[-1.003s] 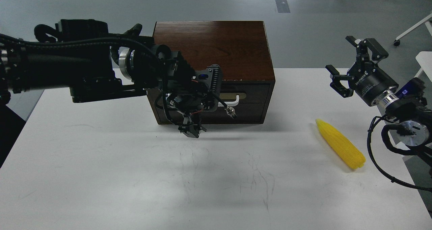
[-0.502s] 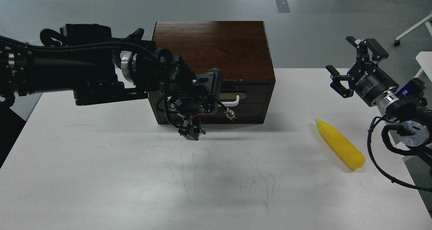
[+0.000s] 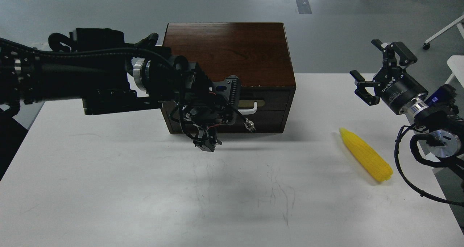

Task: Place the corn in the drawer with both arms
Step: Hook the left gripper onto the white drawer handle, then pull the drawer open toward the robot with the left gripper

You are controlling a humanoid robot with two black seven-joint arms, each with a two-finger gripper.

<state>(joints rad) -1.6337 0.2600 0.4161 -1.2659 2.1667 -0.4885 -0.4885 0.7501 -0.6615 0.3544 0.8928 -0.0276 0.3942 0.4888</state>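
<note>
Our left tool (image 3: 208, 143) hangs low in front of the drawer (image 3: 253, 111), just left of and below its white handle (image 3: 250, 107); the fingers are a dark clump, so we cannot tell if they are spread or pressed together. Drawer front sits flush in the brown box (image 3: 226, 51). Our right tool (image 3: 377, 71) is raised at the table (image 3: 108, 189) edge, fingers spread, gripping nothing. Corn (image 3: 366, 154) lies flat on the table, below the right tool, well apart from the drawer.

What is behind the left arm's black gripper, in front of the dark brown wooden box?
The left gripper covers the left half of the drawer front. Only the right end of the white bar handle shows; the drawer is closed, so its inside is hidden.
</note>
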